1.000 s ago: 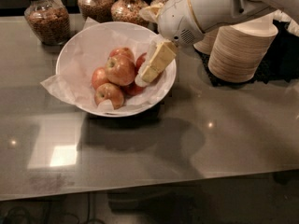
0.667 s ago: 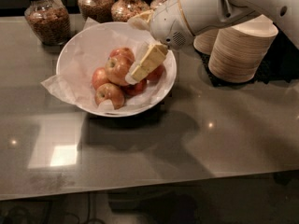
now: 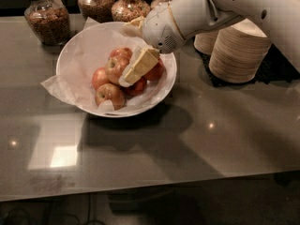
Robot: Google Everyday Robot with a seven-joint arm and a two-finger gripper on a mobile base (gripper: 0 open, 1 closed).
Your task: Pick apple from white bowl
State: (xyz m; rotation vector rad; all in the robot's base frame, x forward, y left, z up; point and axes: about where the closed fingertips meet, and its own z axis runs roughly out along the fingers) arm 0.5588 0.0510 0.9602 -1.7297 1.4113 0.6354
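The white bowl [image 3: 70, 62], lined with crinkled white paper, stands on the grey table at centre left. It holds several apples. The apple [image 3: 114, 68], the largest and palest with yellow-orange skin and red streaks, lies in the middle of the pile. A dark red apple [image 3: 157, 72] lies at the right, and smaller blushed apples [image 3: 109, 94] lie in front. My gripper [image 3: 133, 71] reaches down into the bowl from the upper right on the white arm. Its cream tip is against the right side of the apple and hides part of the pile.
Glass jars of dried food [image 3: 46, 18] stand along the back edge behind the bowl. Stacks of tan paper bowls [image 3: 239, 53] sit on a dark mat at the right, under the arm. The table's front edge runs along the bottom.
The gripper has moved left and lower into the bowl, from the dark red apple's side to the pale apple. The apples and bowl have not moved.
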